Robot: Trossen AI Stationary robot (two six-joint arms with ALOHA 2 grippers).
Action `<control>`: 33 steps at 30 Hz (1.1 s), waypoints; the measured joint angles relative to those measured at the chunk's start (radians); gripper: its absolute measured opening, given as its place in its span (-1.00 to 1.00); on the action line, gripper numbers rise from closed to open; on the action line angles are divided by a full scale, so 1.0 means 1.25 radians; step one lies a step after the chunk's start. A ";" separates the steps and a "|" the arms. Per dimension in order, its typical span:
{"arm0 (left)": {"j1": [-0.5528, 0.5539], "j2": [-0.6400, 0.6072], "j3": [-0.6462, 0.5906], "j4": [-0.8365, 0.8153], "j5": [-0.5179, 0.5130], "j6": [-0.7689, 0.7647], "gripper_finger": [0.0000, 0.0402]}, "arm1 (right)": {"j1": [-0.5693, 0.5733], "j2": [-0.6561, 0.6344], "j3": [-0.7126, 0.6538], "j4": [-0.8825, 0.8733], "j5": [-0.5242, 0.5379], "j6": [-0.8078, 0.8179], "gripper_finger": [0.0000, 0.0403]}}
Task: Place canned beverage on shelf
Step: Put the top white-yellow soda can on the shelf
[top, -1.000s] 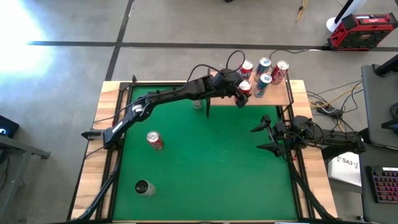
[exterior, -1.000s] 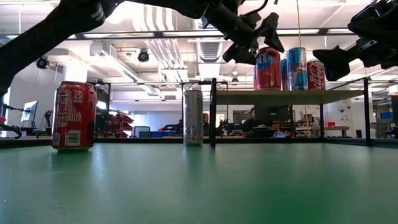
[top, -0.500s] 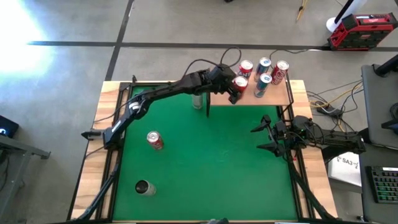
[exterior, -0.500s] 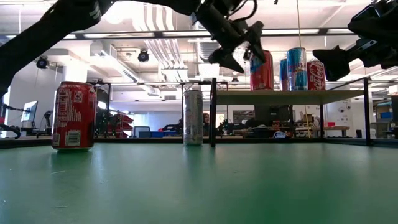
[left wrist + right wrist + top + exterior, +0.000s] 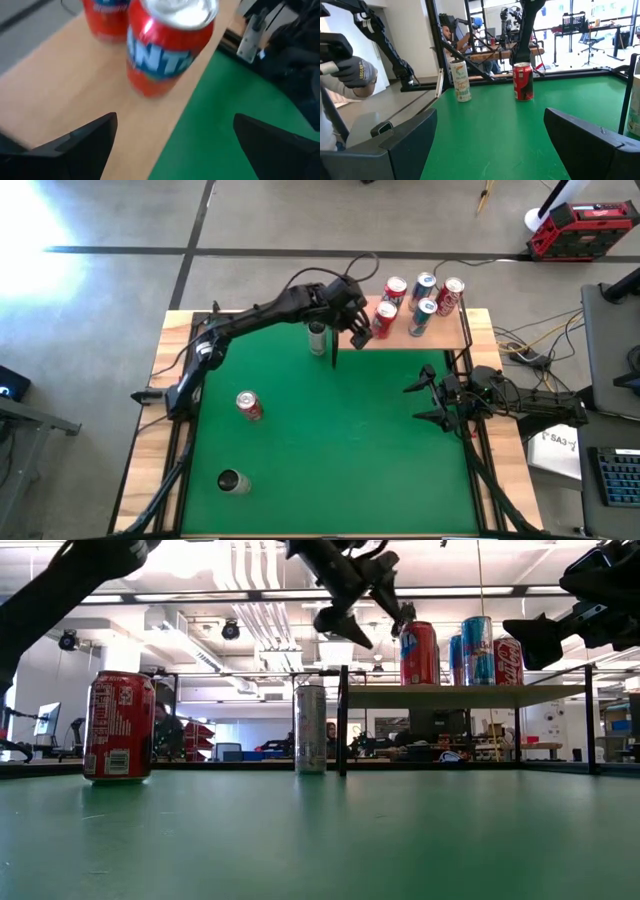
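The shelf (image 5: 445, 330), a light-wood board on black rails, stands at the table's far right. Several cans stand upright on it. The nearest-left one is a red can (image 5: 384, 320), which shows at the top middle of the left wrist view (image 5: 167, 45) and stands near the board's edge. My left gripper (image 5: 352, 320) hangs open just left of that can and above board level (image 5: 355, 590), touching nothing. My right gripper (image 5: 425, 400) waits open by the table's right edge, above the green mat.
On the green mat stand a slim silver can (image 5: 318, 338) by the shelf's black post (image 5: 333, 352), a red can (image 5: 248, 405) at the left and another can (image 5: 232, 480) near the front left. A person's gloved hand (image 5: 357, 70) shows beyond the table.
My left gripper has drawn back from the red can toward the table's left, keeping about the same height and tipping its fingers further down. The can stays upright on the shelf, clear of the fingers.
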 joint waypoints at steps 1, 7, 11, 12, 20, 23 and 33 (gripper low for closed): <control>-0.001 -0.004 0.000 -0.016 0.000 -0.008 0.89 | 0.000 0.000 0.000 0.000 0.000 0.000 0.78; -0.008 -0.049 0.000 -0.141 -0.025 -0.070 0.84 | 0.000 0.000 0.000 0.000 0.000 0.000 0.78; -0.009 -0.105 0.000 -0.244 -0.148 -0.170 0.83 | 0.000 0.000 0.000 0.000 0.000 0.000 0.78; -0.012 -0.122 0.000 -0.267 -0.186 -0.190 0.83 | 0.000 0.000 0.000 0.000 0.000 0.000 0.78; -0.070 -0.275 0.000 -0.455 -0.461 -0.365 0.84 | 0.000 0.000 0.000 0.000 0.000 0.000 0.78; -0.086 -0.327 -0.001 -0.519 -0.467 -0.416 0.84 | 0.000 0.000 0.000 0.000 0.000 0.000 0.78; -0.100 -0.518 -0.196 -0.513 -0.446 -0.536 0.84 | 0.000 0.000 0.000 0.000 0.000 0.000 0.78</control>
